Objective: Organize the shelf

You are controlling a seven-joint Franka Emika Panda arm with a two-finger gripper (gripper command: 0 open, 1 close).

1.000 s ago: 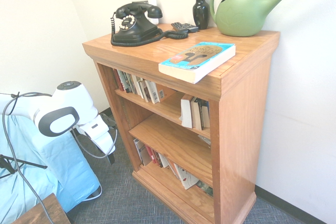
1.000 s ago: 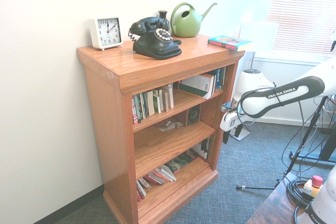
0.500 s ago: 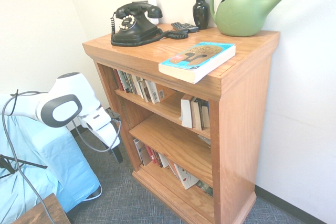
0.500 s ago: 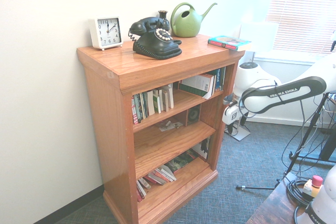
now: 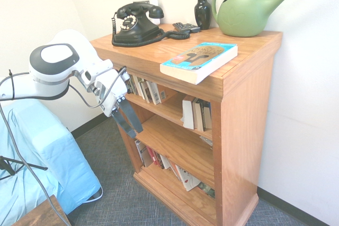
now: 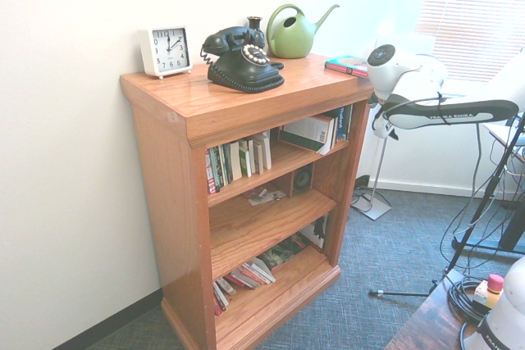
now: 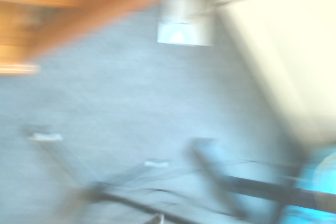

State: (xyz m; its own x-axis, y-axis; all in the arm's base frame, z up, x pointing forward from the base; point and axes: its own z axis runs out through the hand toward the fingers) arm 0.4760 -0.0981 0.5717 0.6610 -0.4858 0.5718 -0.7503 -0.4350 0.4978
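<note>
Oak shelf (image 5: 241, 109) carries one telephone (image 5: 135, 24), one vase (image 5: 202, 10), one watering can (image 5: 246, 11), many books (image 5: 199, 61); beside it, one pincer (image 5: 128, 124), open, empty.

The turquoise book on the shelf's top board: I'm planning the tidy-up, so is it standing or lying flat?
Lying flat. The turquoise book rests cover-up on the shelf's top board, near its front edge.

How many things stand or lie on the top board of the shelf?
6: clock, telephone, remote, vase, watering can, book. More may hide behind them.
</note>
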